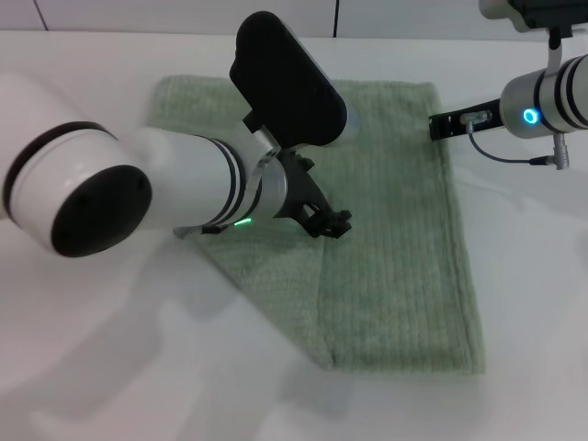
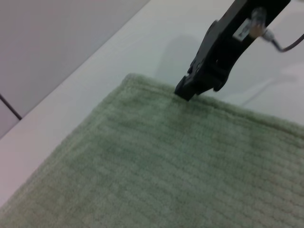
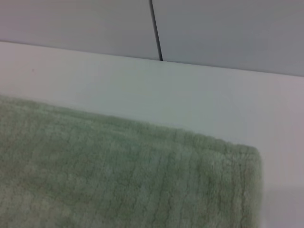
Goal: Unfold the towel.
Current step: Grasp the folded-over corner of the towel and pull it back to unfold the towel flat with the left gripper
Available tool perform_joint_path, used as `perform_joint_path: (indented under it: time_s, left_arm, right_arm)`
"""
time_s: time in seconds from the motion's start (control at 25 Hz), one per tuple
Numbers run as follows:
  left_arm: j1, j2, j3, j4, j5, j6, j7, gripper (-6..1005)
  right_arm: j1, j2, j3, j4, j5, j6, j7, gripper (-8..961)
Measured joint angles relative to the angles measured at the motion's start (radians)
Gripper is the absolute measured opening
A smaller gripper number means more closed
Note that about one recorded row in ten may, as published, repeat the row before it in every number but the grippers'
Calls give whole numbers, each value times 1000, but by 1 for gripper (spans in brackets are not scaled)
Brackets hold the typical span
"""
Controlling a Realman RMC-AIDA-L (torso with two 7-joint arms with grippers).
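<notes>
On your left, the left gripper (image 1: pixel 329 220) hangs low over the middle of the towel (image 1: pixel 395 266), right by the diagonal fold line. Its black tips are wide apart, and they have not pinched any cloth.

The towel lies folded on the white surface (image 1: pixel 110 367), a little right of centre. Its far edge runs toward the back wall, its near right corner points toward you, and a slanted fold runs along its left side.

To do this step well, I would judge that you should take only the top layer at the fold or at a loose corner, not the whole stack. Lift it just enough to clear the lower layer, then carry it outward across the surface so it opens flat instead of dragging the towel along.

On your right, the right gripper (image 1: pixel 446 124) is at the towel's far right edge; in the left wrist view its dark tip (image 2: pixel 190 88) touches the hem. Whether it has actually clamped the hem cannot be told. If it has, it can anchor the cloth while the left pulls.

Count: one towel, two grippers.
</notes>
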Motion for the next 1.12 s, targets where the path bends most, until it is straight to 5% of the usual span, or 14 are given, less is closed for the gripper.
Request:
perform_joint_path:
  time_s: [1.12]
  left_arm:
    - [-117,-1,11,197,0,56,-64,818]
  right_arm:
    - [1,0,0,6,1,6,7,0]
